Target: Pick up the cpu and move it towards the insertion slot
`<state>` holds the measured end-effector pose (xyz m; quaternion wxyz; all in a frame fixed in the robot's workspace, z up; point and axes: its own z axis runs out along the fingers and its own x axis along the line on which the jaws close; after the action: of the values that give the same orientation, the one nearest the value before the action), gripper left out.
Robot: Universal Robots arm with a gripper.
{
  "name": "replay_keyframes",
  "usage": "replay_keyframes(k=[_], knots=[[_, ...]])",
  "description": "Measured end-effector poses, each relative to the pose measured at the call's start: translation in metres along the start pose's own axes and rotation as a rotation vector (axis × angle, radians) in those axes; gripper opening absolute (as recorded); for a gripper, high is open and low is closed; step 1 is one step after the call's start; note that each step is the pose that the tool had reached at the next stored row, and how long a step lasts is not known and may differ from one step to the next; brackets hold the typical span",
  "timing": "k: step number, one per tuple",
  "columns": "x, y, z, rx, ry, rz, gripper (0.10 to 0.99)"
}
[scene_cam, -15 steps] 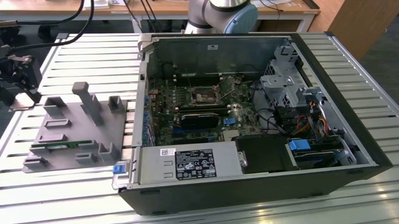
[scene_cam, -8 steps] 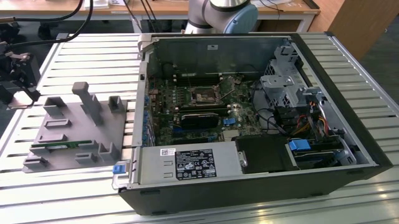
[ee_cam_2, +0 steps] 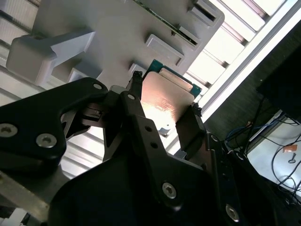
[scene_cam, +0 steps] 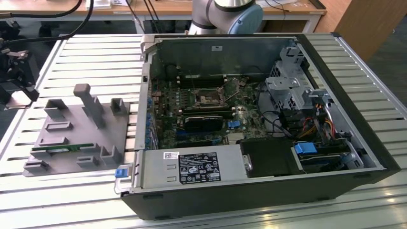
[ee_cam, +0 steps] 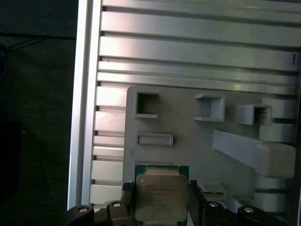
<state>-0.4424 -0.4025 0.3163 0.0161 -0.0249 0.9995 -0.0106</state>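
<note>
Slatted aluminium table (scene_cam: 95, 52) is carrying everything: an open computer case (scene_cam: 356, 71) and, on the exterior view's left of it, a grey fixture tray (scene_cam: 70, 143). We are seeing the cpu (ee_cam: 161, 195) sitting between the fingers of the gripper (ee_cam: 161, 190), over that grey tray in both wrist views. It is fully clear of its pocket. The gripper is clamping it narrowly, one black finger (ee_cam_2: 188, 129) pressing on each of two opposite side edges, with the silvery top facing the first wrist camera. The insertion slot (scene_cam: 208, 98) is lying on the board inside the case, its metal frame and thin lever showing. It is well apart from the tray, so we are judging the carry as barely begun.

Handling, as we are judging it:
- **Weight:** the chip is looking light, stiff and flat, so weight is not the worry.
- **Hold:** the metal lid is looking smooth and likely slippery, and the underside is likely fragile. Gripping by the rim edges, as here, is the right hold, not top or bottom.
- **Risk:** the thin edges are giving little purchase, so a tilt could let it slip.

A green memory stick (scene_cam: 54, 149) is lying in the tray's near part.
</note>
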Motion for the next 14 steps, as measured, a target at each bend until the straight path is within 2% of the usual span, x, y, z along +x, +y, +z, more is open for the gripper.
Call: replay_keyframes(k=[14], knots=[[-0.0004, -0.0003, -0.0129, 0.0, 0.0, 0.0, 0.541]])
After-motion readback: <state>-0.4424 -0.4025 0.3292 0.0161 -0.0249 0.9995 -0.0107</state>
